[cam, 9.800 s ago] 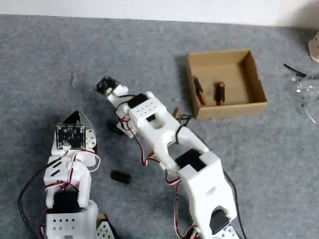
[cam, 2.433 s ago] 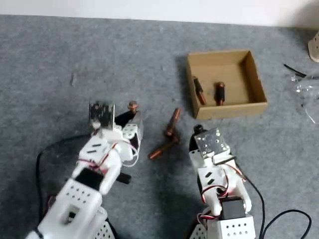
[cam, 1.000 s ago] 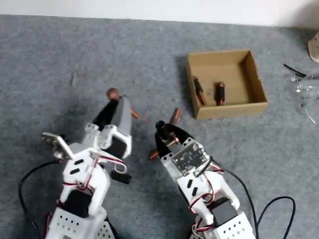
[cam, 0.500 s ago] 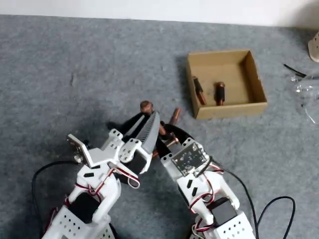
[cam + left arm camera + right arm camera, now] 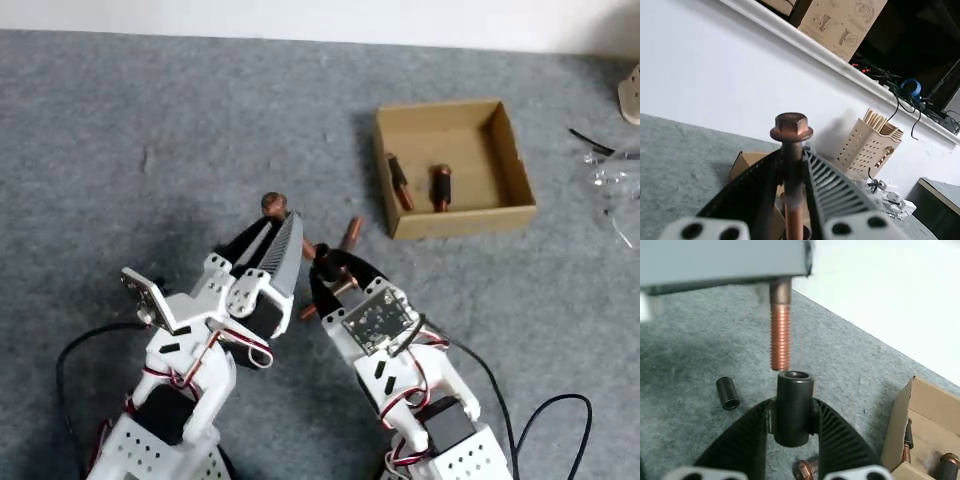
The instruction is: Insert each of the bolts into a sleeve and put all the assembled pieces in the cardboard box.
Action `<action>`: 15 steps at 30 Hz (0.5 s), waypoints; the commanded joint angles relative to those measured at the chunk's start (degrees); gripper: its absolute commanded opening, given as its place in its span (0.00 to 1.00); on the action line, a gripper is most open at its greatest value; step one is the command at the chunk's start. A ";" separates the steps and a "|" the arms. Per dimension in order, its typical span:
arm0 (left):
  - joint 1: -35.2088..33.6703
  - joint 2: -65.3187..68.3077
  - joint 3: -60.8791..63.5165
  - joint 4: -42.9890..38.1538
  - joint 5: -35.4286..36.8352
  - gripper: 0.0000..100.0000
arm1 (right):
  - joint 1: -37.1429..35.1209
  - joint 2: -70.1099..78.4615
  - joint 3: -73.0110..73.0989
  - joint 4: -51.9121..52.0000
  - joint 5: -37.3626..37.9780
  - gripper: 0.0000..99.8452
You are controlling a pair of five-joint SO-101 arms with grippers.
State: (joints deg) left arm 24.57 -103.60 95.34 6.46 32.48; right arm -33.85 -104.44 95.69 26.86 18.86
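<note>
My left gripper (image 5: 276,238) is shut on a copper bolt (image 5: 274,204) held upright, head up; the left wrist view shows the bolt (image 5: 791,165) between the fingers of that gripper (image 5: 792,200). My right gripper (image 5: 331,276) is shut on an upright black sleeve (image 5: 322,255), seen close as the sleeve (image 5: 794,407). The bolt's threaded end (image 5: 780,335) hangs just above the sleeve's mouth, slightly off to one side. The cardboard box (image 5: 505,215) at the back right holds two assembled pieces (image 5: 399,182) (image 5: 440,187).
A loose bolt (image 5: 351,232) lies on the grey carpet between the grippers and the box, and another bolt (image 5: 805,469) lies under my right gripper. A spare black sleeve (image 5: 728,393) lies nearby. Clear plastic and a cable (image 5: 610,170) sit at the right edge.
Over the last second the left gripper swung right with the bolt towards the right gripper, then drew back slightly left. The right gripper kept still with the sleeve.
</note>
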 commanded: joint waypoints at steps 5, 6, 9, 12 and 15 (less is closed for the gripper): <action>0.57 -0.92 1.80 -5.63 0.00 0.01 | -0.75 -1.01 7.16 0.04 1.23 0.01; 0.57 -0.92 1.80 -5.54 0.00 0.01 | -0.75 -1.01 7.16 0.04 1.32 0.01; 0.57 -0.84 1.80 -5.54 0.00 0.01 | -0.75 -1.01 7.16 0.04 1.32 0.01; 0.66 -0.84 1.80 -5.45 0.00 0.01 | -0.75 -1.01 7.16 0.04 1.32 0.01; 1.01 -0.84 1.80 -2.90 0.00 0.01 | -0.75 -1.01 7.16 0.04 1.41 0.01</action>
State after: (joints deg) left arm 24.57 -103.60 96.04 2.77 32.48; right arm -33.85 -104.44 95.69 26.86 19.38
